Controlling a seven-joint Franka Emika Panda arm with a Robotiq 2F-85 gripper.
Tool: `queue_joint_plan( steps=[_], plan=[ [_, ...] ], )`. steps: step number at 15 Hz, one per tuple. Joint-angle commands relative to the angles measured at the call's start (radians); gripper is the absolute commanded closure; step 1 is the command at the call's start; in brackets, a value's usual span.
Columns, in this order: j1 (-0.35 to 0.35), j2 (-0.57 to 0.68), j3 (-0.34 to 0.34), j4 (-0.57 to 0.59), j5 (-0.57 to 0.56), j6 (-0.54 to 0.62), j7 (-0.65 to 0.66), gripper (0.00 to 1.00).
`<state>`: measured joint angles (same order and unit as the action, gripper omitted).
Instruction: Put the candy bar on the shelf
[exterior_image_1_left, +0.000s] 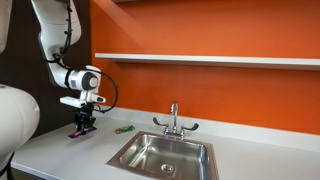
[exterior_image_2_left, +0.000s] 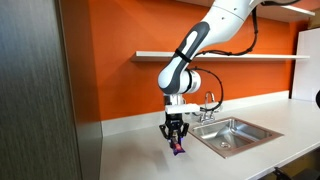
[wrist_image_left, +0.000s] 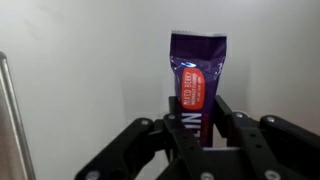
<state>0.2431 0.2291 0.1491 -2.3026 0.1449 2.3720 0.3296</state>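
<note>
We hold the gripper closed on the bar, whose long axis lies level across its fingers; the shelf runs well above the gripper.

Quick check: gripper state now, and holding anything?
Gripper: closed on the candy bar, fingers pressed against both of its sides.

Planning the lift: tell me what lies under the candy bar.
Under the candy bar the wrist view shows only plain white countertop. The gripper flanks its lower end and covers the surface there; the bar does not touch the counter.
</note>
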Motion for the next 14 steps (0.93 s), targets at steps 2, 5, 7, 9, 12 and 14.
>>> queue_joint_plan(
  steps=[2, 5, 7, 9, 12, 14],
  plan=[
    [-0.003, -0.089, 0.009, -0.044, -0.031, -0.031, -0.005, 0.88],
    [-0.003, -0.137, 0.01, -0.074, -0.044, -0.035, 0.017, 0.88],
    [-0.003, -0.171, 0.013, -0.092, -0.044, -0.041, 0.026, 0.88],
    [-0.003, -0.206, 0.017, -0.106, -0.049, -0.052, 0.043, 0.88],
    [-0.004, -0.253, 0.026, -0.116, -0.062, -0.08, 0.069, 0.88],
    [-0.004, -0.285, 0.035, -0.118, -0.082, -0.098, 0.091, 0.88]
  ],
)
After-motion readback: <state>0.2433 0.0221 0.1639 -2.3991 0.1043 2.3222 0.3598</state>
